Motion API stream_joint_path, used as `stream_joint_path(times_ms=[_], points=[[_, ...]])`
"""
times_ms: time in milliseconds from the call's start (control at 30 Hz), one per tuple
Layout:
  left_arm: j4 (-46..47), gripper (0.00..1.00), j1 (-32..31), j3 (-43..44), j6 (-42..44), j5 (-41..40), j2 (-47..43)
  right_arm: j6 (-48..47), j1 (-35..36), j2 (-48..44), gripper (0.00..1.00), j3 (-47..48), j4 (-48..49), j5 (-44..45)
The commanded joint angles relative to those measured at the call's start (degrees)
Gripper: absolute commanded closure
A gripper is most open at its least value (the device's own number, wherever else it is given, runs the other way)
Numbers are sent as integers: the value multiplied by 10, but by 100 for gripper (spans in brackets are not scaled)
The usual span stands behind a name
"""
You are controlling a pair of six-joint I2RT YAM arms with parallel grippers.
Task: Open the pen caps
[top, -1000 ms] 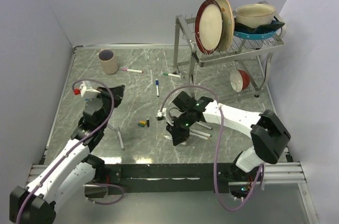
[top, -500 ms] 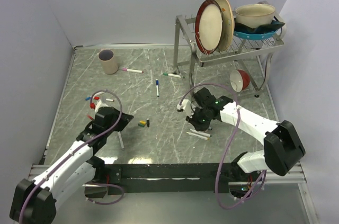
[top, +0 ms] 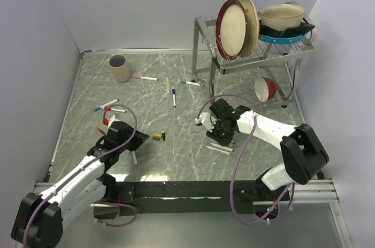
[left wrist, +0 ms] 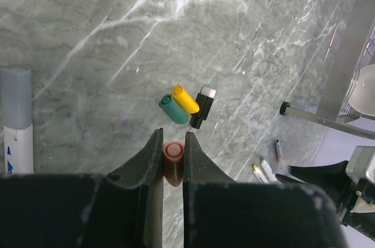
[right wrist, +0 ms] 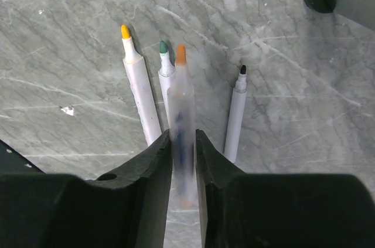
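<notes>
At the left wrist view's bottom centre, the left gripper [left wrist: 173, 142] pinches a reddish cap [left wrist: 173, 163] near three loose pen caps [left wrist: 185, 99], while the right gripper [right wrist: 181, 136], grip unclear, straddles a blurred orange-tipped pen [right wrist: 181, 107] that may slip onto the uncapped pens [right wrist: 140, 101].

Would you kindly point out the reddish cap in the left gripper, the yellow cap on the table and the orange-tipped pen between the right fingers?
reddish cap [left wrist: 174, 165]: left wrist view, its middle.
yellow cap [left wrist: 185, 99]: left wrist view, mid-body.
orange-tipped pen [right wrist: 180, 107]: right wrist view, its barrel.
</notes>
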Motion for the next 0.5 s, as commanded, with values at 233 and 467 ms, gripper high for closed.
stream_joint_path(times_ms=[233, 467], points=[[25, 99, 1, -3, -11, 23, 28, -5, -3, 14, 61, 5, -7, -3], [43, 96, -14, 1, -21, 22, 64, -7, -5, -1, 56, 8, -9, -8]])
